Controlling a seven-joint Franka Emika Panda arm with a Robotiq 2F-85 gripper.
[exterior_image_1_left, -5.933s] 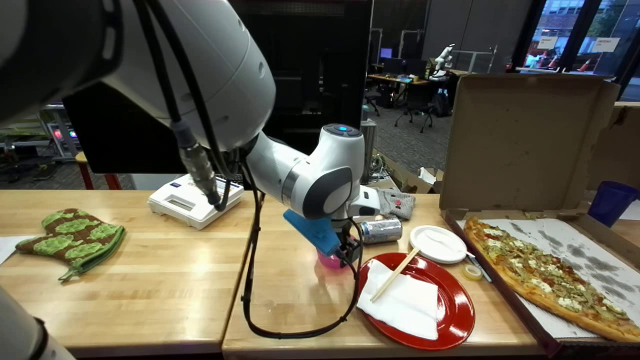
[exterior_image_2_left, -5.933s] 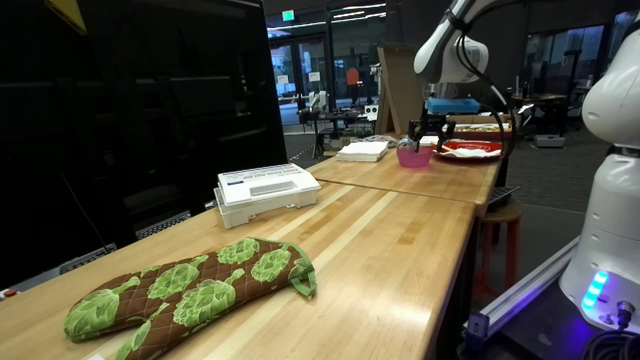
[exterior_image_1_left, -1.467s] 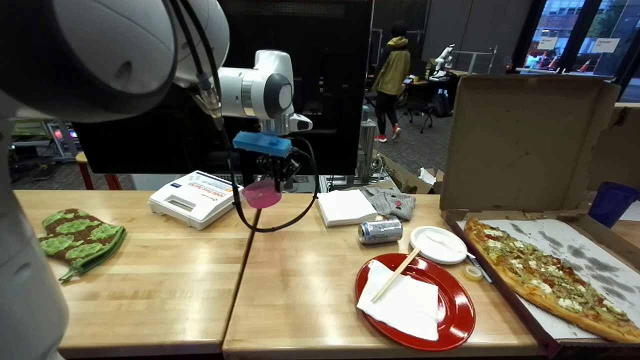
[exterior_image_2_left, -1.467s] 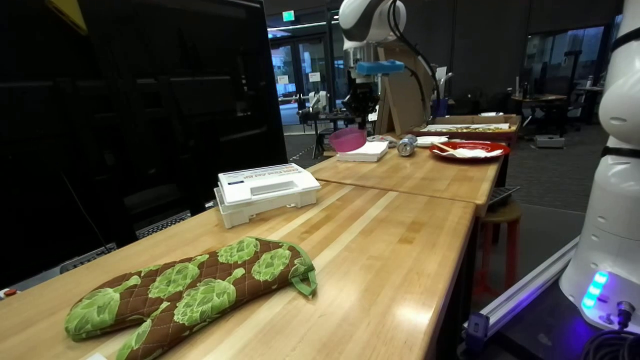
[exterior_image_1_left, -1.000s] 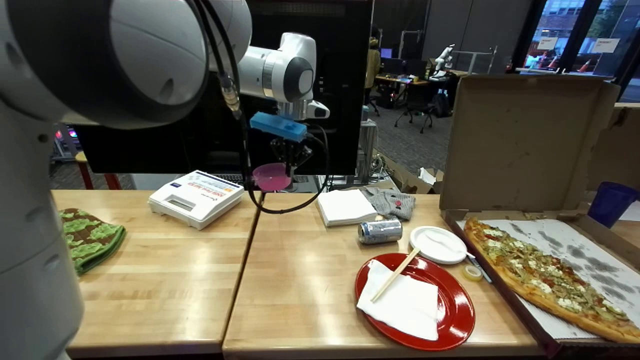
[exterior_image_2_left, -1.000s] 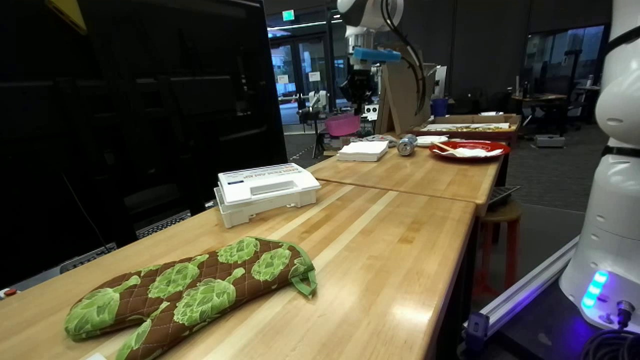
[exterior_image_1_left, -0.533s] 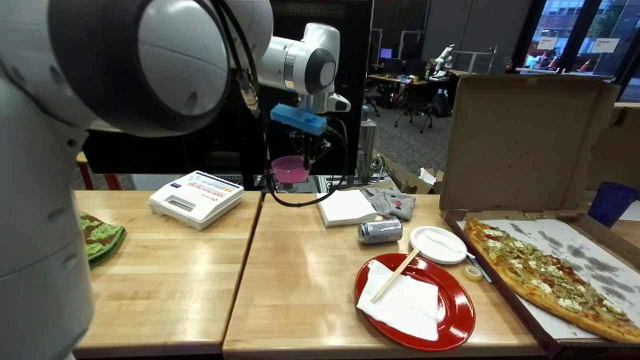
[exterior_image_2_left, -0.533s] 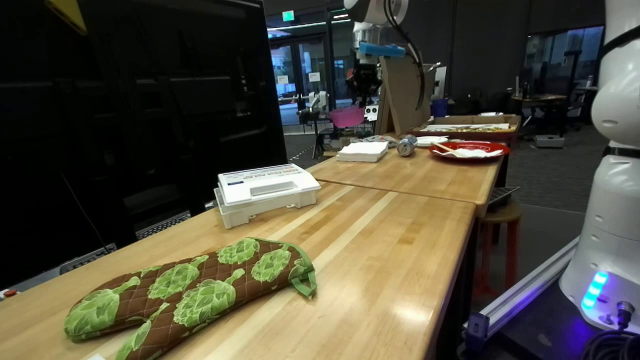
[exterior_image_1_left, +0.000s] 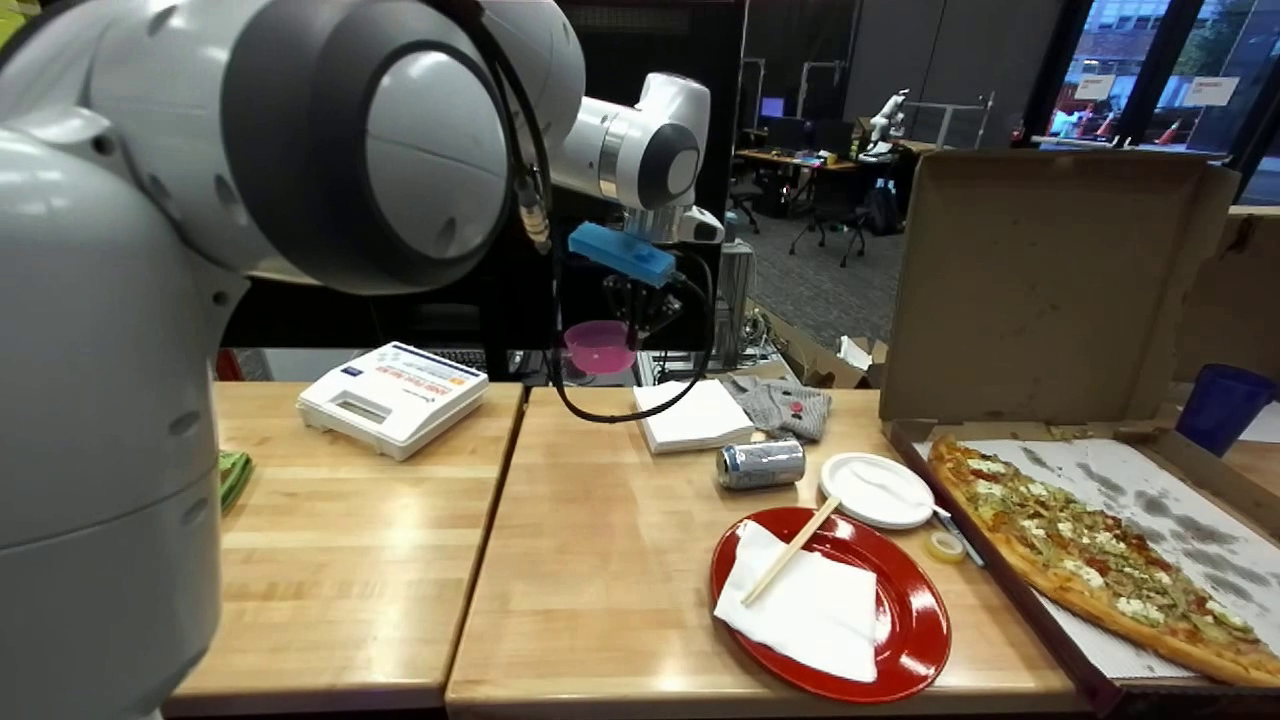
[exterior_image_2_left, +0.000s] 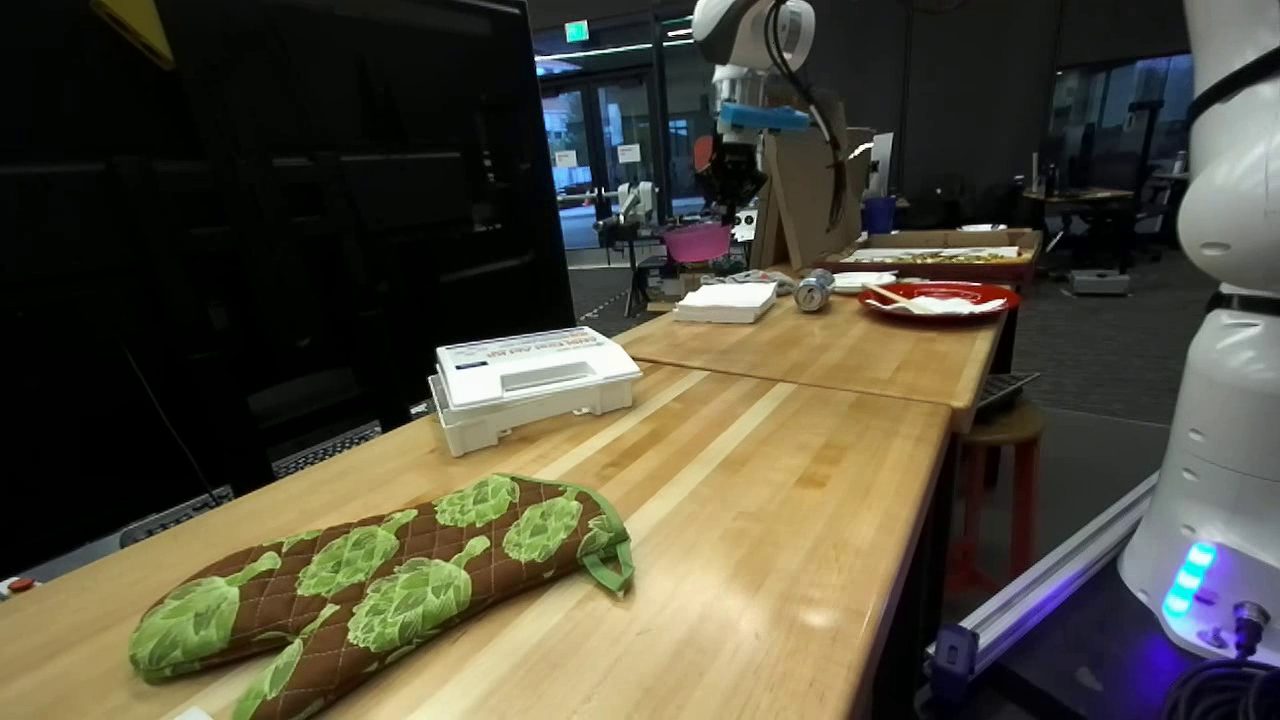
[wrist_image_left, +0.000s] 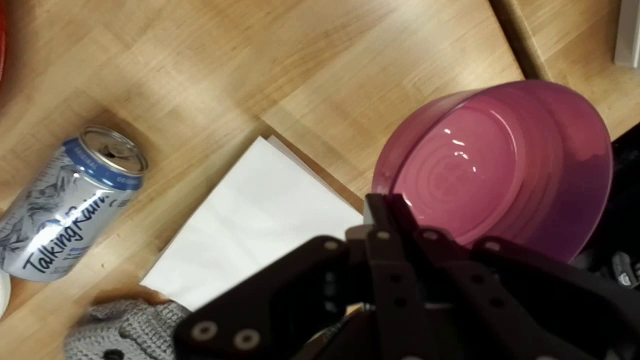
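A translucent pink bowl (wrist_image_left: 460, 165) hangs by its rim from my gripper (wrist_image_left: 386, 197), whose two fingers are shut on the bowl's wall, one inside and one outside. In both exterior views the bowl (exterior_image_1_left: 597, 347) (exterior_image_2_left: 697, 242) is in the air, roughly upright, near the table's far edge. Its inside looks empty in the wrist view. A stack of white napkins (wrist_image_left: 255, 220) lies below and beside the fingers. Further to the left in that view is a silver-blue can (wrist_image_left: 70, 205) on its side.
A red plate (exterior_image_1_left: 915, 610) bears a napkin and chopsticks (exterior_image_1_left: 790, 550). Nearby are a small white plate (exterior_image_1_left: 865, 500), grey knitted cloth (exterior_image_1_left: 780, 405) and an open pizza box (exterior_image_1_left: 1060, 290). A white case (exterior_image_1_left: 390, 395) and an oven mitt (exterior_image_2_left: 400, 570) lie on the adjoining table.
Earlier the bowl stood on the table with the gripper open about its rim; since then it was gripped and lifted. Over the last second it has shifted right in an exterior view and levelled somewhat.
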